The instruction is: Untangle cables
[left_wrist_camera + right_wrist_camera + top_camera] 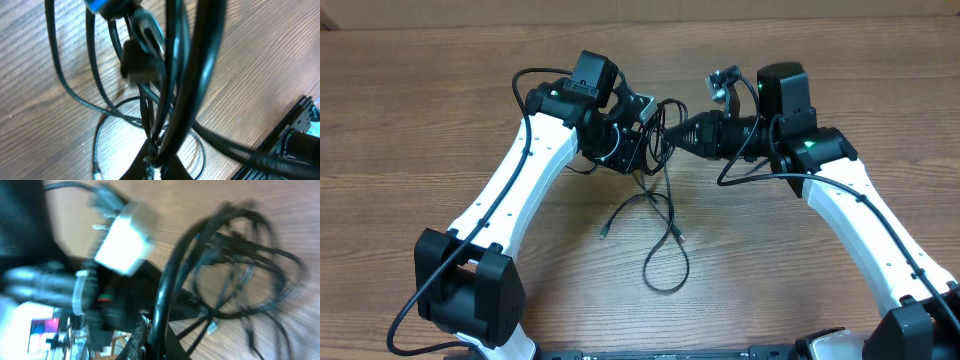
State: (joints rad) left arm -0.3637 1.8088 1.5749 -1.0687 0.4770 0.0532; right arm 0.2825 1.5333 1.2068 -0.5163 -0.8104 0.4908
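The thin black cables (665,215) hang as a tangle between my two grippers, and loose loops trail onto the wooden table toward the front. One grey plug tip (605,233) lies on the table. My left gripper (650,122) is shut on the cable bundle (150,100), with strands running up from its jaws (156,162). My right gripper (676,132) faces it closely from the right and is shut on a black cord (167,280) in its jaws (159,332). The knotted part (240,260) shows blurred in the right wrist view. Another small plug tip (213,327) hangs there.
The two arms nearly touch at the table's middle back. The left arm's white camera block (122,240) shows in the right wrist view. Part of the right arm (295,142) shows at the left wrist view's lower right. The wooden table (800,290) lies all around.
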